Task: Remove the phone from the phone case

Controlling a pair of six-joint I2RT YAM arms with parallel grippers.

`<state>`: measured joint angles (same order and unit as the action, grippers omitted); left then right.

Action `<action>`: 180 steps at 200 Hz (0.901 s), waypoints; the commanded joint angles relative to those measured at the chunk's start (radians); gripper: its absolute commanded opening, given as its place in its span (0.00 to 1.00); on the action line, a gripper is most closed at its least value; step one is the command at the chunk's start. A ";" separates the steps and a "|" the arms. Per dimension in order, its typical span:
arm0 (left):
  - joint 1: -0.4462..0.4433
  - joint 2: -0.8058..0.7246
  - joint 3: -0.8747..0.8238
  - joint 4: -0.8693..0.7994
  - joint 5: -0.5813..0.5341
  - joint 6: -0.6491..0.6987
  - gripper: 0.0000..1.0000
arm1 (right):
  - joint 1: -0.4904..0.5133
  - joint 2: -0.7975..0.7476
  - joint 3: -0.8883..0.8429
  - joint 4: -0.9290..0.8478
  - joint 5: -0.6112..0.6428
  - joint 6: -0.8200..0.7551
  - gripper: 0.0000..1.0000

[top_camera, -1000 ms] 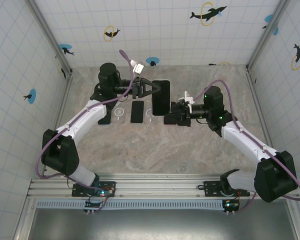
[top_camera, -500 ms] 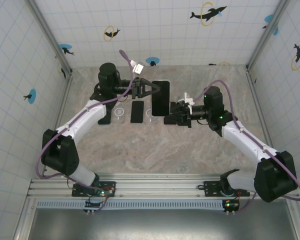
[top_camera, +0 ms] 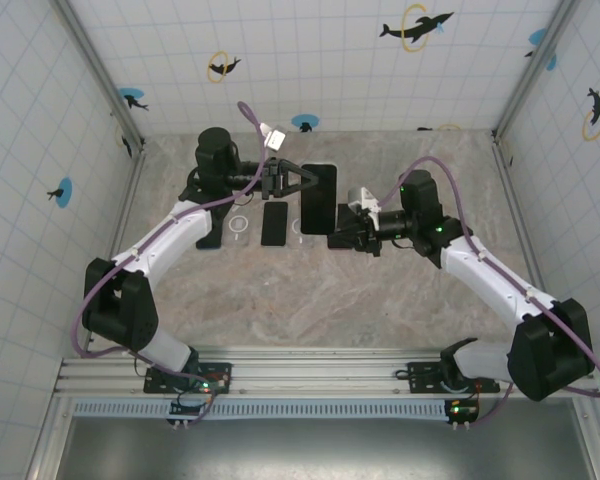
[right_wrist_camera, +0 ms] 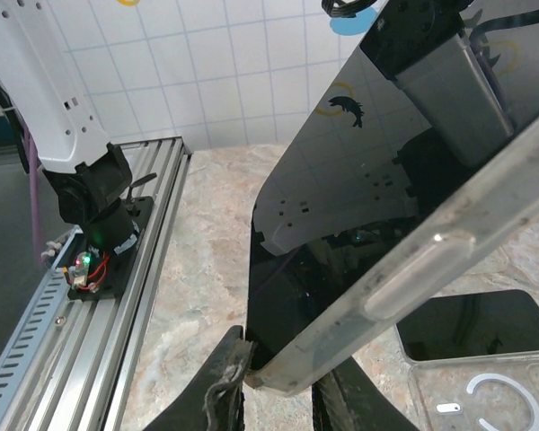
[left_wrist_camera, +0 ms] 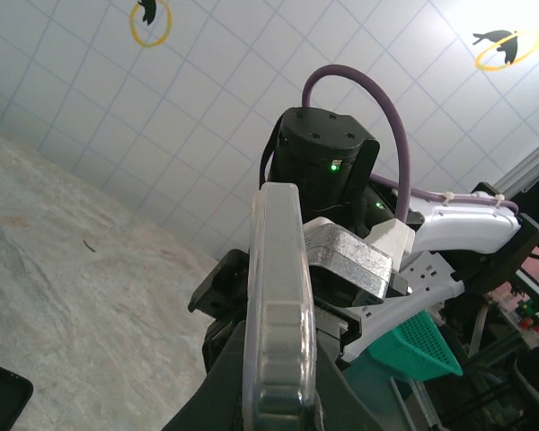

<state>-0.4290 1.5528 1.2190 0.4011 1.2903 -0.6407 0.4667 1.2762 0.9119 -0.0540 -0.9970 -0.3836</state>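
Of four phones, one, inside its clear phone case [left_wrist_camera: 274, 305], is held above the far middle of the worktop [top_camera: 310, 300], and a second phone [top_camera: 274, 222] lies flat just left of it between two empty clear cases [top_camera: 239, 227]. The left gripper [top_camera: 308, 181] pinches the phone case's left edge. The right gripper [top_camera: 334, 238] straddles its near corner, though whether it clamps cannot be told.

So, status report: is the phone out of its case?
Left end effector clamped on cased phone, lifted off table. Right end effector straddling its near corner. Phone not out. Other phones on table, not obstructing.
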 commanded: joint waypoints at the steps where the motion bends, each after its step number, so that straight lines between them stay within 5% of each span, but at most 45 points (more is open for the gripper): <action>1: -0.013 -0.045 -0.007 -0.003 0.091 -0.053 0.00 | 0.004 0.011 0.055 0.022 0.081 -0.049 0.23; 102: -0.015 -0.056 -0.026 -0.008 0.066 -0.086 0.00 | 0.047 0.035 0.147 -0.161 0.214 -0.264 0.18; 180: -0.037 -0.064 -0.046 -0.010 0.054 -0.102 0.00 | 0.076 0.023 0.167 -0.120 0.320 -0.308 0.17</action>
<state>-0.4301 1.5265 1.1896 0.4129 1.2976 -0.6674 0.5381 1.2984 1.0237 -0.3004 -0.7517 -0.6685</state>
